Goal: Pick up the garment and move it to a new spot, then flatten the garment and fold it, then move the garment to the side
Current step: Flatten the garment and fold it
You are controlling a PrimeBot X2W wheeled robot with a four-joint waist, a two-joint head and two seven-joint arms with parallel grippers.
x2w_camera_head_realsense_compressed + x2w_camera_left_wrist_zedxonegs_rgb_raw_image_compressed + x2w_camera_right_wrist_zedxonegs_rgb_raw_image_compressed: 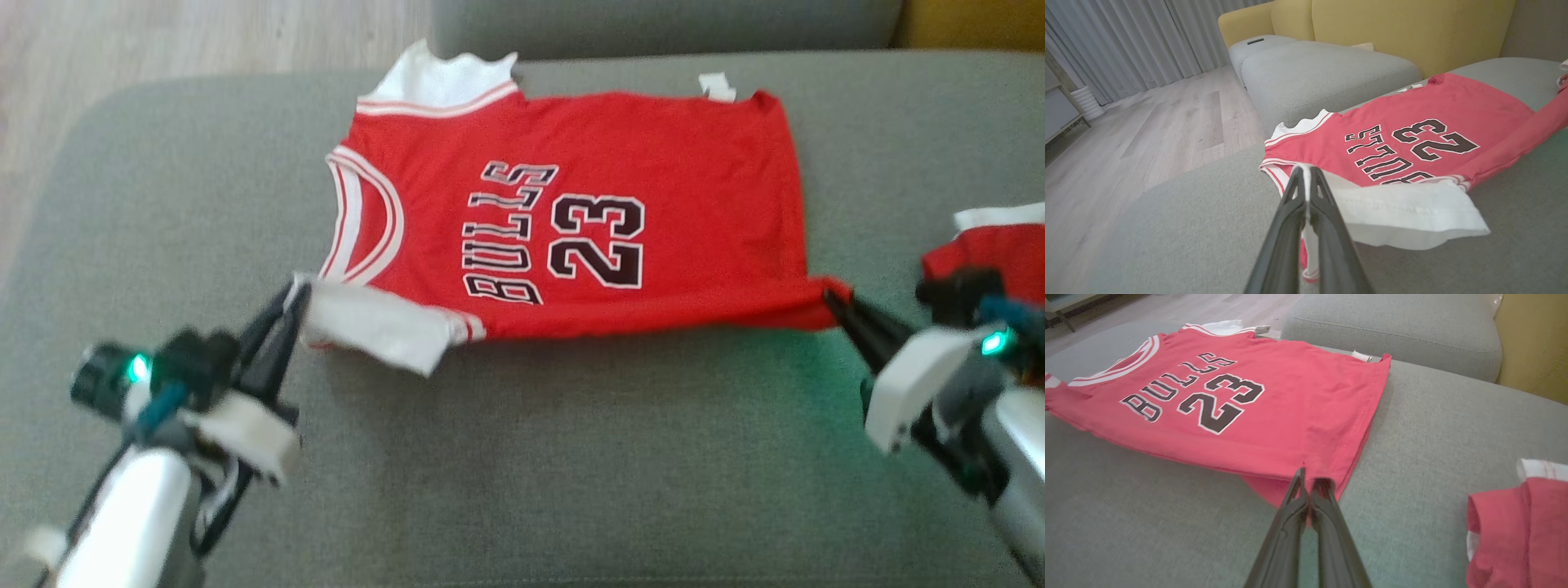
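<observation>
The red Bulls jersey point(571, 220) is spread mid-frame on the grey sofa cushion point(571, 457), its near corners pinched tight in the left claw point(295, 298) and the right claw point(833, 298). If pulled unevenly, a thin corner could be lost and the fold skewed.

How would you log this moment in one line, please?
jersey: spread on grey cushion | left pincer: shut on its shoulder corner | right pincer: shut on its hem corner | nearby: second red garment
</observation>
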